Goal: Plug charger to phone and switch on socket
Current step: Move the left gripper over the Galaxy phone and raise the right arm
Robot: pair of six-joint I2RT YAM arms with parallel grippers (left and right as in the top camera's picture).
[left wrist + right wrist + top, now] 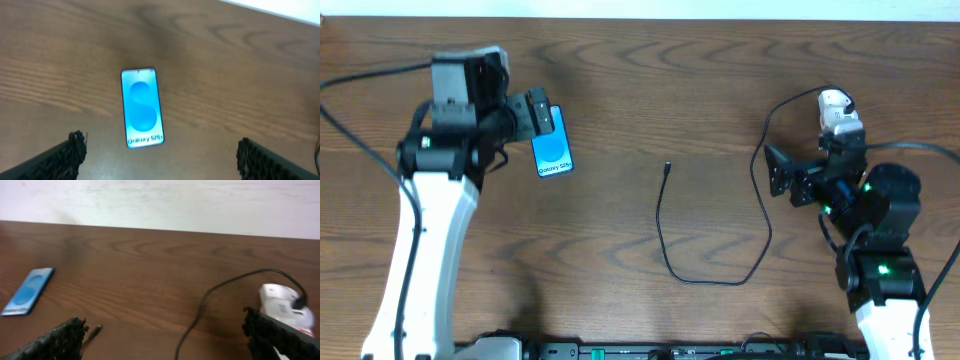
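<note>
Biggest thing first: we've got the brown wooden table [650,80] with everything spread across it. The left gripper [160,139] hangs right over the phone [142,107] with its jaws spread wide and nothing in them. The right gripper [162,322] is also gaping and empty, just beside the socket [838,110] on the far right.

The phone lies flat on the left, screen up, with the "Galaxy" end toward the robot. The charger [662,215] loops from the socket across the middle of the table. Its plug tip [667,168] rests on the wood, well apart from the phone.

We reckon the step in hand is getting hold of the phone. To do that well, we'd drop the left jaws down over the two long edges and square them up before closing. We'd also leave the "Galaxy" end free, since the port is probably there, though we can't see it. Then the right side can take the cable just behind the tip, so it doesn't flop.

Count: one table, two arms, two grippers, one socket, one phone, one charger, one plug tip.
</note>
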